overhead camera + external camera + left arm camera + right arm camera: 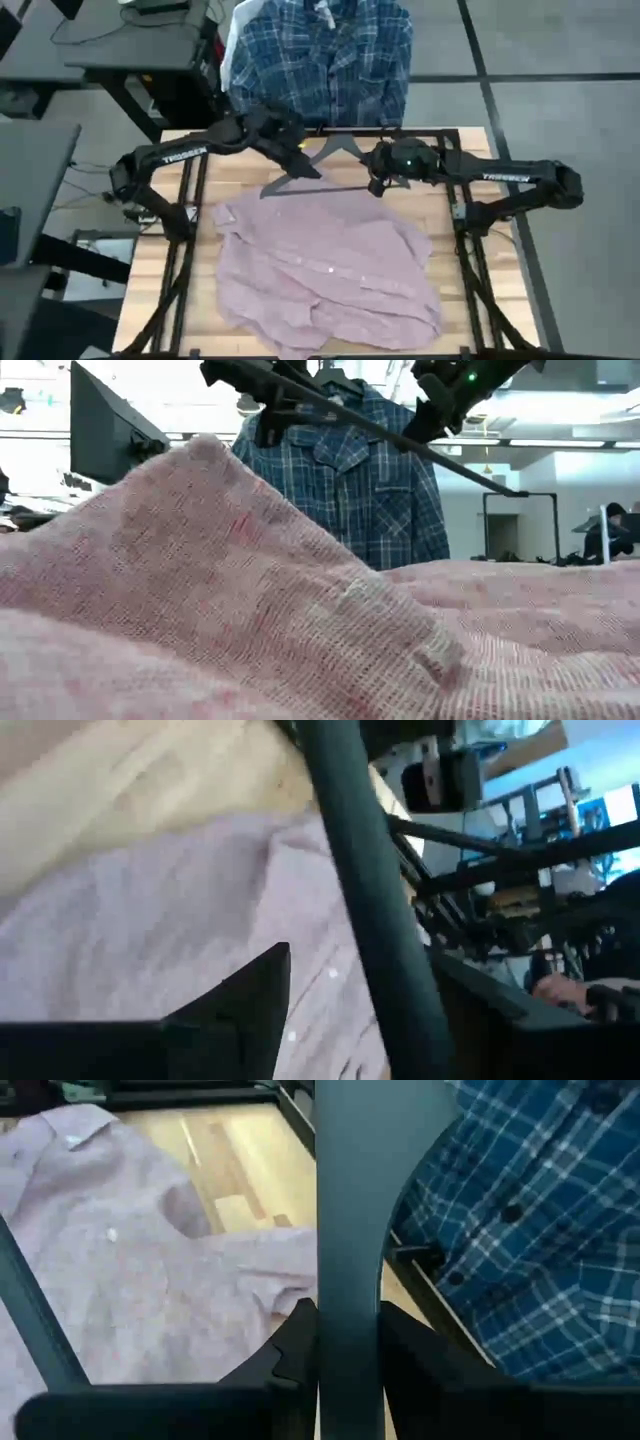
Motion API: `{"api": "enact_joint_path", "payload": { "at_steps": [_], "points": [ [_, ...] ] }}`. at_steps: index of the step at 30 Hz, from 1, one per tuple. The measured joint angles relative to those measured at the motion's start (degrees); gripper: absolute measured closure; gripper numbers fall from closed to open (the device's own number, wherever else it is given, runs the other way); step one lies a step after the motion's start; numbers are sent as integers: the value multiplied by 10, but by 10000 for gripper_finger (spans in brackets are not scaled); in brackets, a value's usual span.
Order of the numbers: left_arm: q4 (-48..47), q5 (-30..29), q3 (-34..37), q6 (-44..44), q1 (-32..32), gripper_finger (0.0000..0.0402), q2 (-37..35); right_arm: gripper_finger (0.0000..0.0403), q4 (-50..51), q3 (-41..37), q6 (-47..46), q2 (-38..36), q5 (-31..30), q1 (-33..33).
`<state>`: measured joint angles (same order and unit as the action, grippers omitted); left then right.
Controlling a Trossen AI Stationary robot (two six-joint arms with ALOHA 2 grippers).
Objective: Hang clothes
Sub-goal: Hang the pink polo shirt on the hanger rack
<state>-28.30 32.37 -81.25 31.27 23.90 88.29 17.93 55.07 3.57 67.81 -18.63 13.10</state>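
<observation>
A dusty pink shirt (325,265) lies spread flat on the wooden table (240,165); it fills the low view (250,610). A blue-and-white plaid shirt (320,55) hangs beyond the table's far edge, and also shows in the low view (370,490). A white shirt edge (232,45) shows behind it. A dark hanger (325,160) is held above the pink shirt's collar end by my right gripper. My left gripper (300,163) is part open at its left side and my right gripper (380,180) is shut on its right end. My left gripper has the hanger's left sloping arm (365,920) between its two fingers, which lie across the bar. One finger (240,1010) shows beside it. The hanger is lifted clear of the shirt. My right gripper pinches the hanger's bar near its right end (348,1295) between its two fingers (290,1355), which lie across the bar. The hanger is held clear above the table and the pink shirt.
Dark frame rails (185,230) run along the table's left and right sides (465,240). Desks and a monitor (105,425) stand to the left beyond the table. A person's hand (560,988) shows far off in the room.
</observation>
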Motion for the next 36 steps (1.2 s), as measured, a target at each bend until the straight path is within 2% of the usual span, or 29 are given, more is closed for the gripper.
{"api": "enact_joint_path", "payload": {
  "at_steps": [5, 11, 14, 17, 21, 25, 30, 36],
  "points": [
    [2, -24, 0, -1, -3, 273, 0, 337, 1, 0, 2, 0, 0, -1],
    [-4, -62, 0, -7, -2, 382, 0, 337, -2, 0, 12, 0, -2, -7],
    [-6, -70, 0, -12, -3, 385, -3, 329, -1, 0, 10, 0, -1, -10],
    [-19, -88, 0, -30, -6, 388, -12, 281, 7, 10, -23, 0, 12, -11],
    [-68, -145, 0, -38, -12, 389, -46, 213, 41, 52, -61, -1, 28, -4],
    [-132, -218, 0, -33, -33, 390, -94, 169, 59, 90, -86, -2, 76, 11],
    [-174, -341, 0, 19, -92, 390, -183, 156, 62, 98, -92, 4, 123, 22],
    [-244, -478, 0, 125, -197, 390, -267, 155, 17, 64, -122, 63, 234, -20]
  ]
}}
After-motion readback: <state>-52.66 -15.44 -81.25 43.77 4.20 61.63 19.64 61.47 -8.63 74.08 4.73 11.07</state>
